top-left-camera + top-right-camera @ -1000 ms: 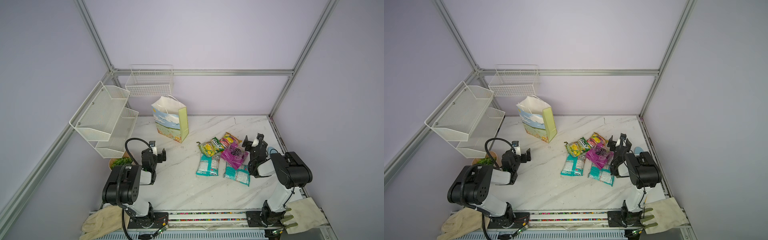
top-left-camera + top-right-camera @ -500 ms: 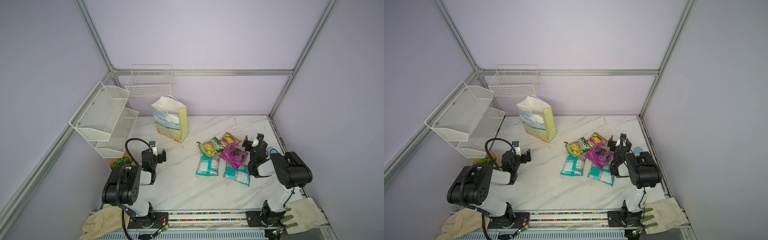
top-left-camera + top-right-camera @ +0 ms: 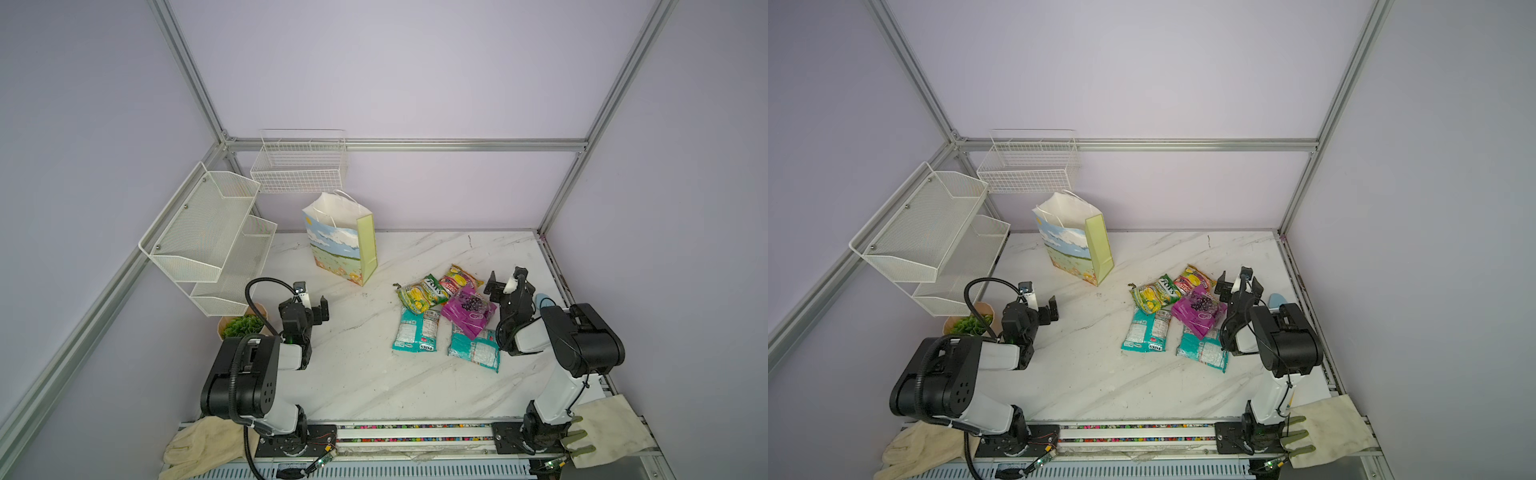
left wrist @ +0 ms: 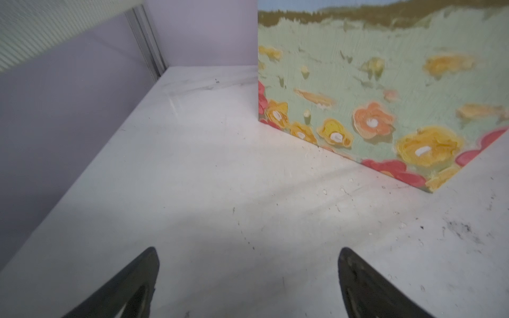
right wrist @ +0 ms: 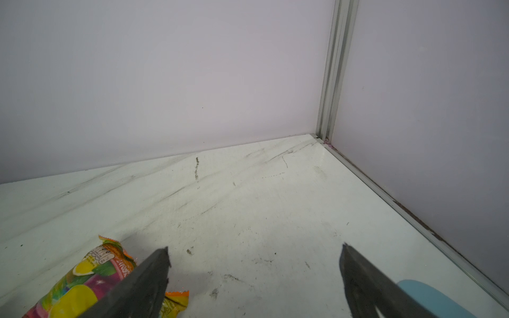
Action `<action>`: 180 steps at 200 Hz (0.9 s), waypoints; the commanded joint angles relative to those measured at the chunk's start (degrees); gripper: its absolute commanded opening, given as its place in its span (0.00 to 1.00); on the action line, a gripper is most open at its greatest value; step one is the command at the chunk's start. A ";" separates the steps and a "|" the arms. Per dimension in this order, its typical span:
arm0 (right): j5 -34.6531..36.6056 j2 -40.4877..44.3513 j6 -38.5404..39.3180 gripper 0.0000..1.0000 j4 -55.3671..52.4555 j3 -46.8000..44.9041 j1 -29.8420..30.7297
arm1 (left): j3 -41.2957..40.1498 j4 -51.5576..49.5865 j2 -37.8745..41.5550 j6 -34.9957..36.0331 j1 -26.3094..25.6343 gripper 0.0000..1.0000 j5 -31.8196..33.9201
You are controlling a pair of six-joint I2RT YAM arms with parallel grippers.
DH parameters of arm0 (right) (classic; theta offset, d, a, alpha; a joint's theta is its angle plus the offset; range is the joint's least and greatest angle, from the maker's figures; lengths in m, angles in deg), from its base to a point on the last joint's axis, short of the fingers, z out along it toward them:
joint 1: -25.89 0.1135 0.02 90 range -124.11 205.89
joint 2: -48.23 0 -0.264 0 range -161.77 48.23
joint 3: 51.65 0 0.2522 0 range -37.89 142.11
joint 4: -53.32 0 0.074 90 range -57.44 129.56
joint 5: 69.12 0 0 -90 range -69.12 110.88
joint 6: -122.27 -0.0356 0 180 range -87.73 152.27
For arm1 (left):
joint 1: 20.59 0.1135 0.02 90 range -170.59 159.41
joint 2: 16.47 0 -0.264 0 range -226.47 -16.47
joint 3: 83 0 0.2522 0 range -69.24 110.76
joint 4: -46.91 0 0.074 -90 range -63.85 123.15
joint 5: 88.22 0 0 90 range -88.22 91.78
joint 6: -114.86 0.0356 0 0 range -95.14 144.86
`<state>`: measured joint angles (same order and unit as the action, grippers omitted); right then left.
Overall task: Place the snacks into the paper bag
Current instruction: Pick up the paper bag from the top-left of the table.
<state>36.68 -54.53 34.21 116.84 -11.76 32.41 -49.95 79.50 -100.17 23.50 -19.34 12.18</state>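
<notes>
The paper bag (image 3: 340,241) (image 3: 1073,243) stands upright and open at the back left of the marble table; its flowered face (image 4: 385,96) takes up the upper right of the left wrist view. Several snacks lie flat in a cluster right of centre: green-yellow (image 3: 419,293), orange-pink (image 3: 459,282), magenta (image 3: 469,311) and two teal-white packets (image 3: 415,330) (image 3: 476,349). My left gripper (image 3: 312,305) (image 4: 248,250) is open and empty, low over bare table, short of the bag. My right gripper (image 3: 508,286) (image 5: 254,247) is open and empty just right of the cluster, the orange-pink packet (image 5: 91,278) beside one finger.
White mesh shelves (image 3: 208,237) and a wire basket (image 3: 299,166) hang on the left and back walls. A potted plant (image 3: 241,326) sits by the left arm. A light blue object (image 3: 544,301) (image 5: 429,297) lies near the right edge. Gloves (image 3: 199,446) (image 3: 611,428) rest at the front rail.
</notes>
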 commanded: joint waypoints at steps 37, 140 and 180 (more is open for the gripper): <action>0.42 0.52 -0.13 0.97 0.67 -0.02 0.16 | 19.57 -44.55 18.74 -8.20 -1.45 1.00 11.30; 0.48 0.49 -0.04 0.97 0.65 -0.02 0.15 | 29.62 -69.16 31.60 -26.85 -1.26 1.00 -7.71; 0.47 0.48 -0.08 0.97 0.63 -0.03 0.16 | 36.49 -72.43 28.33 -30.43 -1.78 1.00 -12.30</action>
<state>36.68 -54.53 34.21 116.84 -11.76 32.41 -22.46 9.44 -69.86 -3.14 -20.67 4.55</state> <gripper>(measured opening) 0.974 0.998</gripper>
